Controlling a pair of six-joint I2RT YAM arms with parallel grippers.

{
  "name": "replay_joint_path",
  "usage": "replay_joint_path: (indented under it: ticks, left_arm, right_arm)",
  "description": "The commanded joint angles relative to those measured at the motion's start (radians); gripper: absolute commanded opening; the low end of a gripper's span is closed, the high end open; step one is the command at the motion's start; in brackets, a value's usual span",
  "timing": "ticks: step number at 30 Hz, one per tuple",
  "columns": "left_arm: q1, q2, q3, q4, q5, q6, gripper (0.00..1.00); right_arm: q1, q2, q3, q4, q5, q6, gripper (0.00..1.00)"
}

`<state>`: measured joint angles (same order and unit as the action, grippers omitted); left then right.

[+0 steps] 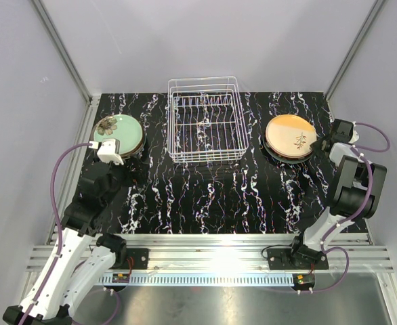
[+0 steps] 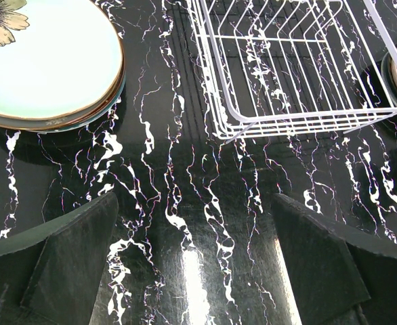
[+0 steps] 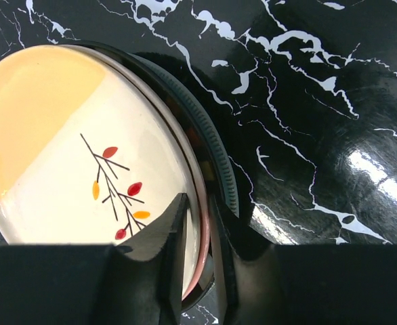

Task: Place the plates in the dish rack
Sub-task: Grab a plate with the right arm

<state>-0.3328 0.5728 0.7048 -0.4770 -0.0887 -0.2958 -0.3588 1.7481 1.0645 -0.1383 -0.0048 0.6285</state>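
A stack of plates topped by a mint-green floral plate point(image 1: 119, 131) lies at the left; it also shows in the left wrist view point(image 2: 43, 61). My left gripper point(image 1: 119, 164) hangs open and empty over the bare table point(image 2: 195, 203), just near of that stack. The white wire dish rack point(image 1: 205, 122) stands at the back centre with no plates in it, and shows in the left wrist view point(image 2: 307, 120). At the right lies a stack topped by an orange and cream plate with a branch motif point(image 1: 290, 137). My right gripper point(image 3: 200, 210) is shut on this plate's point(image 3: 70, 135) right rim.
Under the gripped plate lies a dark plate with a ribbed rim point(image 3: 215, 156). The black marbled table point(image 1: 205, 196) is fenced by grey walls. A metal rail point(image 1: 212, 257) runs along the near edge by the arm bases.
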Motion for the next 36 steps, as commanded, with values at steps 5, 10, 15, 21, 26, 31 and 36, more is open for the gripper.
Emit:
replay_joint_path:
  ticks: [5,10,15,21,26,31,36]
  left_arm:
    - [-0.006,0.001,0.033,0.032,0.014,0.007,0.99]
    - [-0.006,-0.002,0.033,0.031,0.012,0.006,0.99]
    - [-0.006,-0.004,0.032,0.032,0.014,0.006,0.99]
    - [-0.008,-0.010,0.030,0.034,0.014,0.006,0.99]
    - [-0.006,-0.013,0.028,0.037,0.018,0.004,0.99]
    - [-0.008,-0.014,0.027,0.038,0.018,0.004,0.99]
    - [-0.011,-0.016,0.025,0.038,0.018,0.006,0.99]
  right_arm:
    - [0.001,-0.032,0.026,-0.036,0.023,-0.023,0.24]
    - [0.000,-0.061,0.011,-0.067,0.029,-0.033,0.16]
    - [0.001,-0.062,0.012,-0.086,0.017,-0.035,0.10]
    - [0.001,-0.088,0.015,-0.115,0.014,-0.035,0.05]
    - [0.001,-0.102,0.038,-0.152,0.017,-0.049,0.23]
    - [0.001,-0.099,0.040,-0.158,0.011,-0.053,0.20]
    - [0.001,-0.091,0.037,-0.156,0.008,-0.056,0.13]
